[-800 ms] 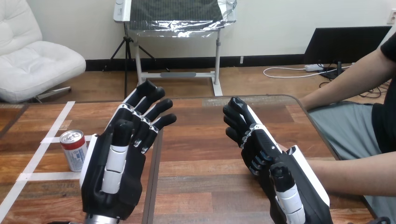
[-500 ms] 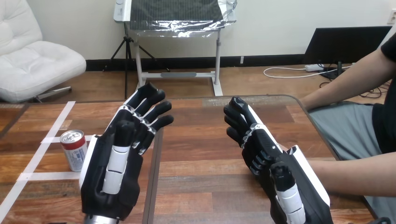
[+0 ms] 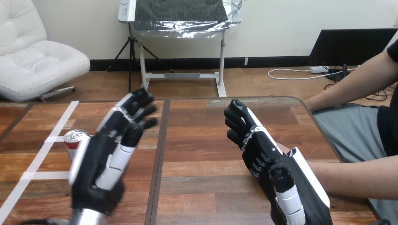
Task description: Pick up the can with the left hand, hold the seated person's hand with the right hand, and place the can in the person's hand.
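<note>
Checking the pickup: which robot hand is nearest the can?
The left robot hand, directly beside the can; the right robot hand is far from it.

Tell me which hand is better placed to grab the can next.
Left. The left hand is open right beside the can, partly covering it. The right hand is open on the other side of the table, next to the person's forearm.

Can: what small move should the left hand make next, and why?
Probably ease the left hand up and past the can to the can's left side, so the palm faces it: the hand is open, and the can stands upright just beside it, partly behind it, ungrasped.
</note>
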Robot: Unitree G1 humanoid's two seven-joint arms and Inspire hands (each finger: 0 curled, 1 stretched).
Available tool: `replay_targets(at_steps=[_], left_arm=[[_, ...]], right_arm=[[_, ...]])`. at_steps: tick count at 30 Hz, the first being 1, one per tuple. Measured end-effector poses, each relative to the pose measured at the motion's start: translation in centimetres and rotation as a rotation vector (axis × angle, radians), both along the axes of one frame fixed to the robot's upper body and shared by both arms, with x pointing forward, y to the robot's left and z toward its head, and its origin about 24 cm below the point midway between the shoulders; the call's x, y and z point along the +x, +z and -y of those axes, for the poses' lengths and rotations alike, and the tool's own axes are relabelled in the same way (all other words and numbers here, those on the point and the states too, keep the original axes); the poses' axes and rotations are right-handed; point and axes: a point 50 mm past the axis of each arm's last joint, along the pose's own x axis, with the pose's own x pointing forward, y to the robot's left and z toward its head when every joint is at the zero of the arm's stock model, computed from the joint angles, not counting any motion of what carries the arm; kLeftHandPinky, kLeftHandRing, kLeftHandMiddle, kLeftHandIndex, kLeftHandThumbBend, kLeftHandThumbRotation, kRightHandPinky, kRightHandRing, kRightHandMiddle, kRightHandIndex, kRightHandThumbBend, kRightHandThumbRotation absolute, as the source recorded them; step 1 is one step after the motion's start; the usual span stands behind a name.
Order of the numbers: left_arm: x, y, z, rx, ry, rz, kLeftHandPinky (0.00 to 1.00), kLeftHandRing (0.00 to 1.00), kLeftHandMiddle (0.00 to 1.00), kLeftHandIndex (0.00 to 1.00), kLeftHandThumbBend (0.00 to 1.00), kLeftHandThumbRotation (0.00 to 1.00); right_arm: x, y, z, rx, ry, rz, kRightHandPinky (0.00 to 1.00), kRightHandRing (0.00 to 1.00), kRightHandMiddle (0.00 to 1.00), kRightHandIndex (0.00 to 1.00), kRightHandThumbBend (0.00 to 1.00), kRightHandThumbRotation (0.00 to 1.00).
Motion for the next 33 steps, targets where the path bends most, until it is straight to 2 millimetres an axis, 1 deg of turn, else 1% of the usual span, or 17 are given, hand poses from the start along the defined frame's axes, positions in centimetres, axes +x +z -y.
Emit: replay_targets(at_steps=[8, 12, 20, 33], left_arm=[[1.3, 0.8, -1.8, 0.116, 0.059, 0.033, 0.86, 0.91, 0.89, 0.87, 0.99, 0.67], [2.0, 1.5, -2.7, 0.168, 0.092, 0.062, 0.90, 0.92, 0.90, 0.88, 1.00, 0.69], [3.6, 2.7, -4.2, 0.277, 0.157, 0.125, 0.92, 0.92, 0.89, 0.88, 1.00, 0.71], [6.2, 4.1, -5.7, 0.344, 0.210, 0.162, 0.97, 0.96, 0.91, 0.87, 1.00, 0.64]], right_arm=[[0.0, -0.1, -0.1, -0.002, -0.003, -0.005, 1.00, 1.00, 0.98, 0.99, 0.77, 1.00], [0.0, -0.2, -0.1, -0.004, -0.006, -0.007, 1.00, 1.00, 0.98, 0.99, 0.77, 1.00], [0.1, -0.2, -0.1, -0.005, -0.008, -0.008, 0.99, 0.99, 0.98, 0.98, 0.79, 1.00], [0.4, -0.1, -0.1, -0.003, -0.006, 0.003, 0.98, 0.99, 0.97, 0.98, 0.78, 1.00]])
